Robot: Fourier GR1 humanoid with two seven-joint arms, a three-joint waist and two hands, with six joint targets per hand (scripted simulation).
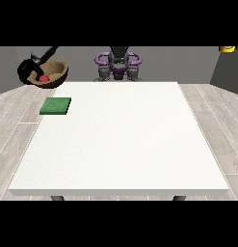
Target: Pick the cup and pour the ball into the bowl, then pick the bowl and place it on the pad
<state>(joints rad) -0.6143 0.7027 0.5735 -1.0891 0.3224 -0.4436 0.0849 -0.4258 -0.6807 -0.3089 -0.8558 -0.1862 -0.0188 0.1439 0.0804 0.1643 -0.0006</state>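
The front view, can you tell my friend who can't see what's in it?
A black robot hand at the view's left holds a brown wooden bowl with a red ball inside, up in the air past the white table's far left corner. A green pad lies on the table below it.

A brown wooden bowl (52,73) is seen raised beyond the table's far corner at the view's left, tilted toward the camera, with a red ball (44,77) inside. A flat green square pad (56,106) is laid near the table's edge below it.
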